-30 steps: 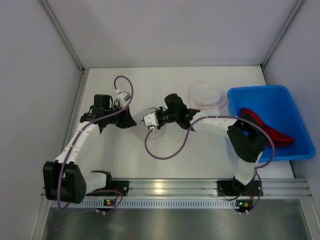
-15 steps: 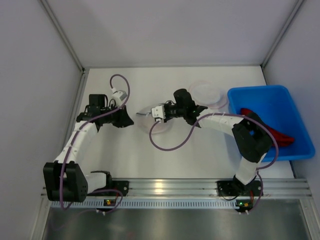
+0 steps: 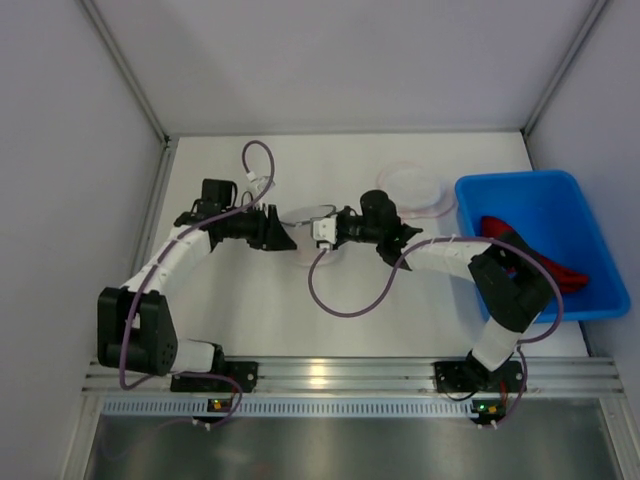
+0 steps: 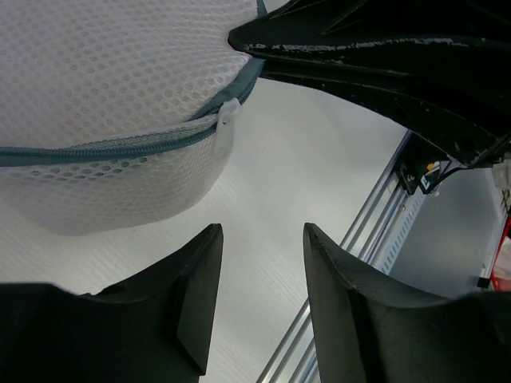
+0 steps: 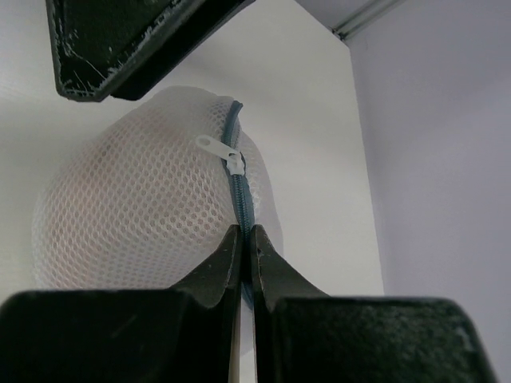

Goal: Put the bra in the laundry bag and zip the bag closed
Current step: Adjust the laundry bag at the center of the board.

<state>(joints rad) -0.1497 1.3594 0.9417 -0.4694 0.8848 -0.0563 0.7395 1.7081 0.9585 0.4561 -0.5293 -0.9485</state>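
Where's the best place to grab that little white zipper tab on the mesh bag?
Pinch the white pull tab across its broad faces, where it sticks out from the zipper, approaching from the open left pincer; the right pincer clamps the bag.

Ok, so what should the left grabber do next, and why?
Probably ease the open left gripper forward to the zip pull and pinch it. The pull sticks out free just ahead of it, while the right gripper is shut on the bag at its seam, steadying it.
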